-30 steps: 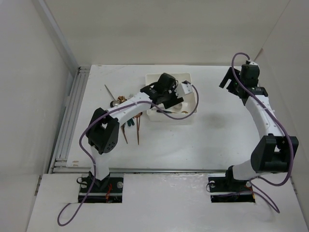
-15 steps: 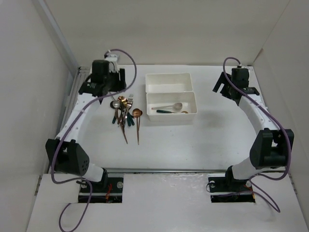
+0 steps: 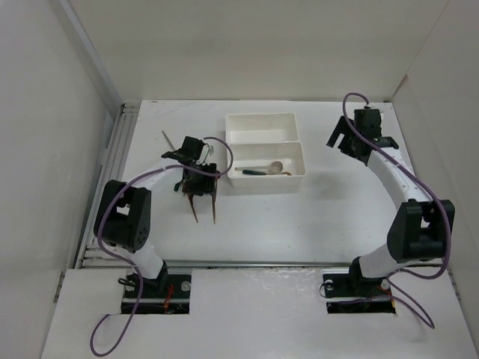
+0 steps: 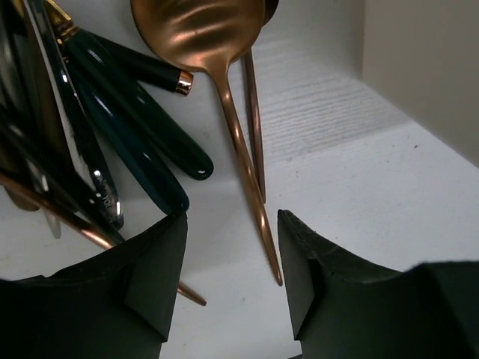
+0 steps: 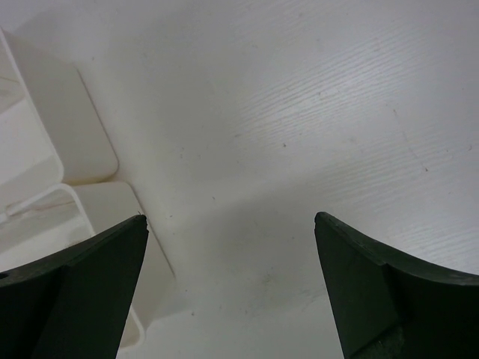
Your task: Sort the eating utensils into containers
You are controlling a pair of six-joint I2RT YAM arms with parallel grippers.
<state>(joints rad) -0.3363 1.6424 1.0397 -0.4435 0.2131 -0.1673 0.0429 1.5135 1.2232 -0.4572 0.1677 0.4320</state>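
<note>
left jaws spread, holding nothing | right jaws spread wide | utensils (image 4: 131, 127) overlapping, cropped by frame

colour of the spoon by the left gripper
The spoon is copper, clearest in left wrist view.

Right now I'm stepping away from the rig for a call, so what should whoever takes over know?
Left gripper: open, empty, low over the utensil pile, left of the bins.
Right gripper: open, empty, over bare table right of the bins.
Near bin: a spoon, a dark-handled piece beside it. Far bin: looks empty.
Done: a start only. Left: the pile, copper spoon included.
</note>
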